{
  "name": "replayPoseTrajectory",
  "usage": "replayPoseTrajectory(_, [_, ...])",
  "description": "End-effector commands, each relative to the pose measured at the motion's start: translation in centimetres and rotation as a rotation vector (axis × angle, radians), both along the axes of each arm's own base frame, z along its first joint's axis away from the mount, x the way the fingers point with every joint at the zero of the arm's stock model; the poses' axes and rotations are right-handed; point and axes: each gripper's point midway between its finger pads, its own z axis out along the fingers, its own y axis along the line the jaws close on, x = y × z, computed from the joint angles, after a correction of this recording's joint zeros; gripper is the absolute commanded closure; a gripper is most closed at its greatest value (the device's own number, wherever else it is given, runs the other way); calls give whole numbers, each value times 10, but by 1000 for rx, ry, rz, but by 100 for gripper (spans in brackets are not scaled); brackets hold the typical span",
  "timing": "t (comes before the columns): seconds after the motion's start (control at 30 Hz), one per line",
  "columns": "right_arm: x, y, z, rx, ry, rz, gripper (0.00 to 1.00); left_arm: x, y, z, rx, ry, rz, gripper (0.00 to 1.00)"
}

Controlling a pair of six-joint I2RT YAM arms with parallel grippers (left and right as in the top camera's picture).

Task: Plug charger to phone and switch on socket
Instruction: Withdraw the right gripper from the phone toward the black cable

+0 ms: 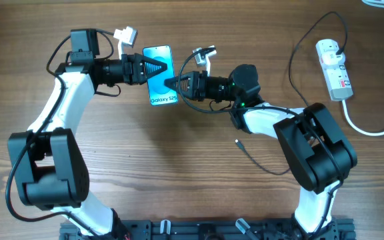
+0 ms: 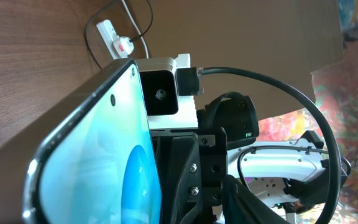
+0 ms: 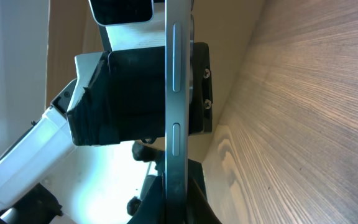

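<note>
Between the two grippers, up off the table, is where the phone (image 1: 161, 90) sits right now, screen facing up. The left gripper (image 1: 155, 68) comes in from one long side with a finger over the glass, part open. The right gripper (image 1: 176, 83) meets the opposite side, and its wrist view shows the silver edge running straight down between its fingers, so I'd call that one clamped on.

Handling-wise: it's a stiff, light slab, but glass and polished metal are slippery, and I'd guess it would twist out of a one-sided pinch. Gripping flat across the faces near the middle, clear of the side buttons and the port end, seems safest.

Both arms reach forward and fold inward, wrists rolled sideways, nose to nose.

The charger (image 1: 237, 142) is thin and floppy. Its tip lies on the wood behind the right gripper, back by that arm's elbow, nobody holding it. I'd grab just behind the connector. The socket (image 1: 333, 79) is well off to the right gripper's outer side.
</note>
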Motion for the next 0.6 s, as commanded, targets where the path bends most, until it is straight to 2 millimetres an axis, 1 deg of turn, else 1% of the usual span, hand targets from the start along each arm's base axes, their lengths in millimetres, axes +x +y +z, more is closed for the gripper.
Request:
replayPoseTrajectory(0.0, [15, -2, -9, 0, 103, -75, 96, -13, -5, 24, -89, -58, -71, 55])
replayPoseTrajectory(0.13, [15, -2, -9, -2, 105, -72, 96, -13, -5, 24, -89, -58, -71, 63])
replayPoseTrajectory(0.2, [15, -2, -10, -5, 102, -73, 96, -13, -5, 24, -89, -57, -71, 70])
replayPoseTrajectory(0.27, [15, -2, -10, -6, 99, -73, 96, -13, -5, 24, -89, -57, -71, 79])
replayPoseTrajectory(0.33, [15, -2, -10, -6, 99, -73, 96, -13, -5, 24, -89, -57, -71, 85])
replayPoseTrajectory(0.37, [15, -2, -10, -7, 96, -72, 95, -13, -5, 23, -87, -57, -69, 91])
replayPoseTrajectory(0.4, [14, -1, -10, -9, 83, -69, 92, -13, -5, 23, -83, -57, -67, 96])
replayPoseTrajectory(0.53, [12, -1, -17, -35, 59, -55, 67, -6, -4, 9, -11, -33, -21, 96])
replayPoseTrajectory(0.57, [12, -2, -19, -42, 52, -54, 64, -3, -4, 4, 18, -24, -3, 96])
